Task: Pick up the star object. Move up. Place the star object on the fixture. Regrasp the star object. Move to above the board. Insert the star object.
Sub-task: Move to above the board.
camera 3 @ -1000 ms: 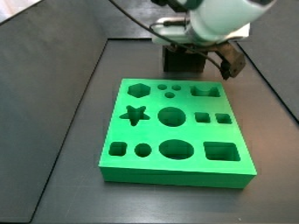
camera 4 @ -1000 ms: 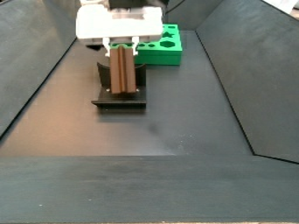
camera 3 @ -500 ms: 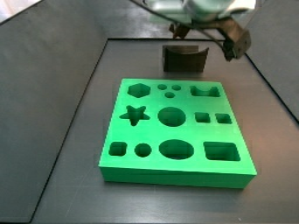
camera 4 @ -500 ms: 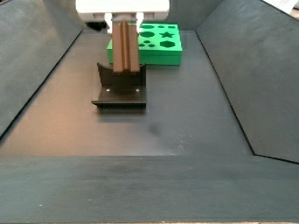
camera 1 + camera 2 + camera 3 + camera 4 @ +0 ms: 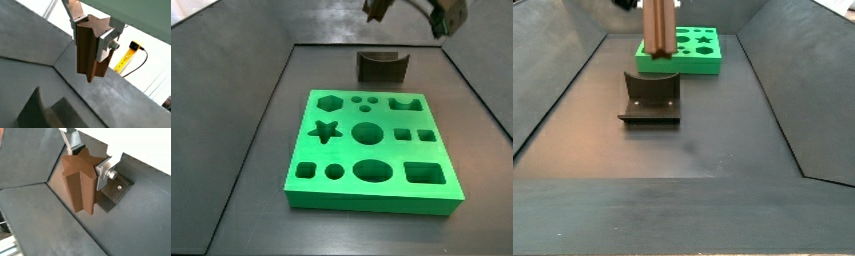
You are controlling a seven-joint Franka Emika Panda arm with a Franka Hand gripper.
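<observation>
In both wrist views the tool (image 5: 90, 155) is clamped on the star object (image 5: 81, 183), a long brown wood-coloured prism with a star-shaped end face; the flat silver fingers (image 5: 107, 40) press on its upper part from opposite sides, and the free end hangs clear below them. In a wrist view the star object (image 5: 89, 47) stands out against dark floor panels and a light background, touching nothing but the finger plates. A yellow strip (image 5: 127, 57) lies further back in that view. In a side view the star object (image 5: 657, 35) hangs upright near the top edge of the frame, directly over the fixture (image 5: 651, 97), with a clear gap between its lower end and the fixture's upright part; the tool body itself is cut off by the frame edge there. The fixture is a dark bracket on a base plate standing on the dark floor (image 5: 700, 150). Behind it, close by, lies the board (image 5: 687, 52), bright green with cut-out holes. In a side view the board (image 5: 372, 150) fills the middle ground, showing star, hexagon, round, square and oval holes, all unoccupied. Beyond its far edge stands the fixture (image 5: 381, 67), just beside the board, not touching it. At the top edge only the lower parts of the tool (image 5: 412, 12) show, high above the fixture; the star object's lower end can be made out in this view.
</observation>
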